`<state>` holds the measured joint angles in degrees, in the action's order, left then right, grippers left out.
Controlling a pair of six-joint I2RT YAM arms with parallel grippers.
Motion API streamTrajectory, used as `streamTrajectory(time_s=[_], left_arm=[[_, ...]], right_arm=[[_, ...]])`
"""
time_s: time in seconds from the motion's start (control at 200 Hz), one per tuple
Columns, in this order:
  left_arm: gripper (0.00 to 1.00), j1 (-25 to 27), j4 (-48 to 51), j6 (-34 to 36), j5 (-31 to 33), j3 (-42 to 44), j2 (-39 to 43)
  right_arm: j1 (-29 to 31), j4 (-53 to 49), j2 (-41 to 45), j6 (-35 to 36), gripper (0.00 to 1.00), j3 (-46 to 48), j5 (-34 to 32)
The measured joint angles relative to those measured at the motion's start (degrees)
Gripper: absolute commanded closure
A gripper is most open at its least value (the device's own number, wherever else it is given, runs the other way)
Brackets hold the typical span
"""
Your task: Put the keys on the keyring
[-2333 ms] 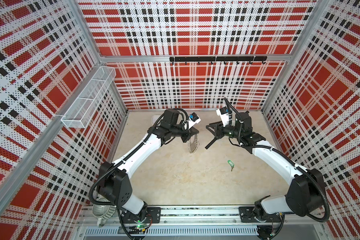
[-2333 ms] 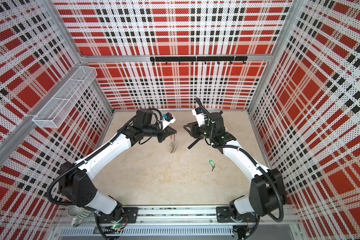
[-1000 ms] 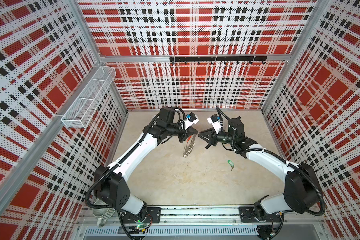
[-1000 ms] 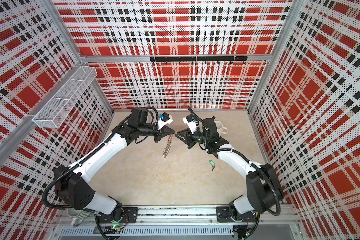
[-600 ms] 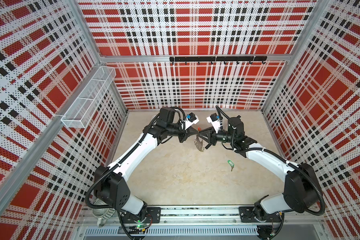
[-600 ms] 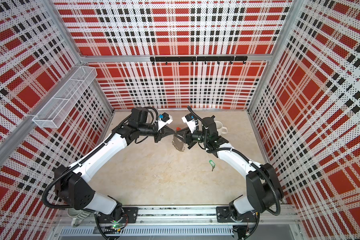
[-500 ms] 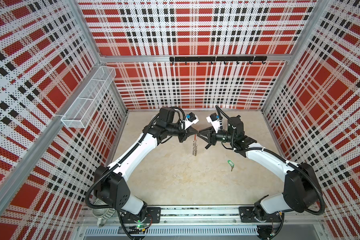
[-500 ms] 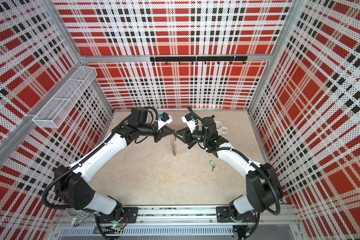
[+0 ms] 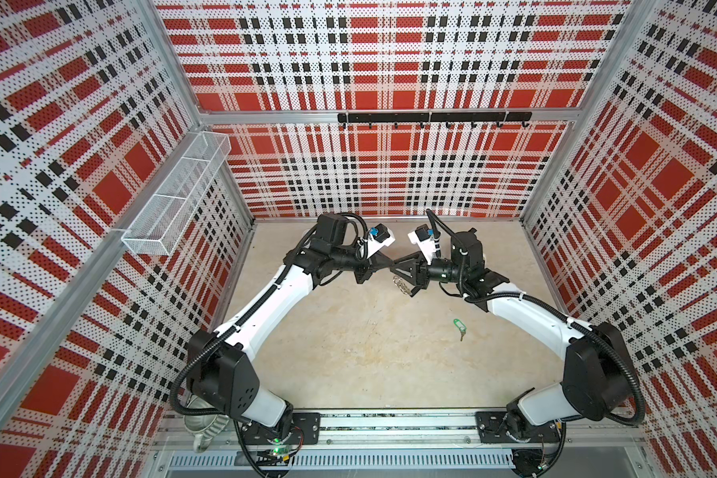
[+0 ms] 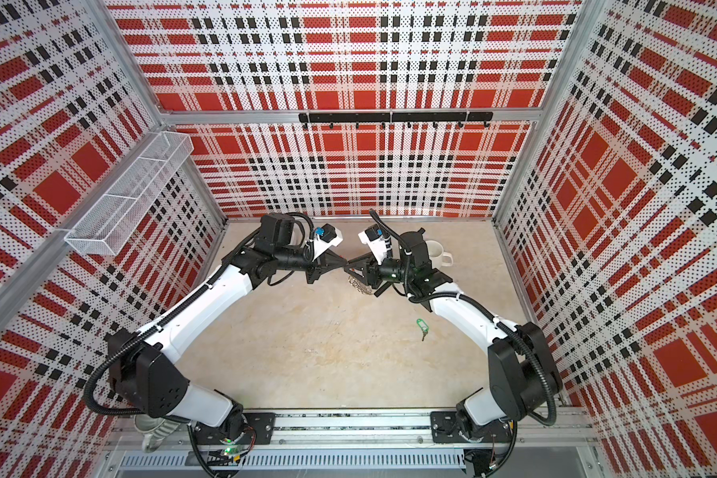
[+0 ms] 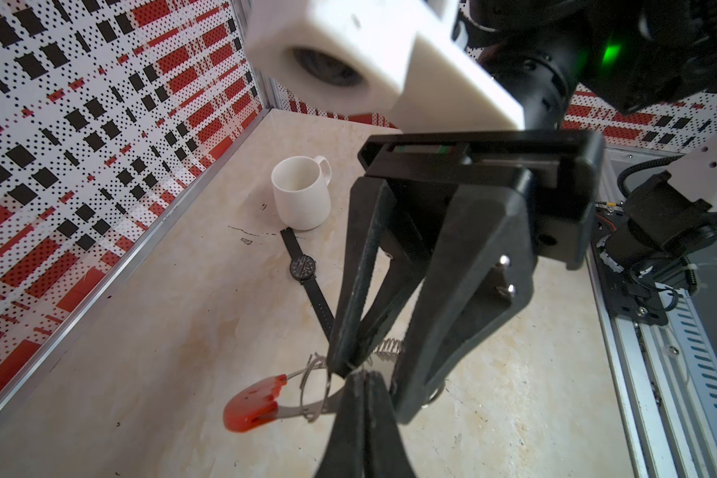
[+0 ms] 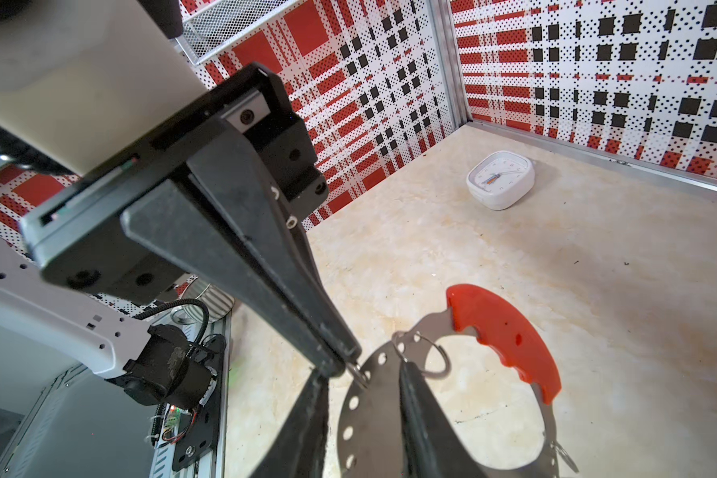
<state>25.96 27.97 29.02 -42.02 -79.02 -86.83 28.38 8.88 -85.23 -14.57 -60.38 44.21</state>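
Steadying the keyring [image 12: 373, 414]: my left end effector [image 12: 342, 360] pinches its rim loop, my right end effector [image 12: 363, 372] straddles the band, grip unclear. Next, probably: clamp, then fetch the keys [image 9: 459, 325].

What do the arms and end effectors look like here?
The left arm and right arm have white shells, black joints and corrugated black cables. The left end effector and right end effector are matt black with long tapering fingers; a white camera block sits on each wrist.
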Motion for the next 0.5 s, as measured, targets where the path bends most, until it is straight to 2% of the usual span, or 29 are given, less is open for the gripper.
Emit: streamTrajectory(time_s=[0.16,0.456,0.501], left_arm=[[1.0,0.0,0.2,0.0,0.0,0.0,0.0],[1.0,-0.2,0.9,0.0,0.0,0.0,0.0],[1.0,-0.2,0.9,0.0,0.1,0.0,0.0]], right_arm=[[0.0,0.0,-0.2,0.1,0.7,-0.1,0.3],[0.0,-0.7,-0.2,0.6,0.84,-0.1,0.6],[0.0,-0.8,-0.2,0.8,0.89,-0.1,0.6]])
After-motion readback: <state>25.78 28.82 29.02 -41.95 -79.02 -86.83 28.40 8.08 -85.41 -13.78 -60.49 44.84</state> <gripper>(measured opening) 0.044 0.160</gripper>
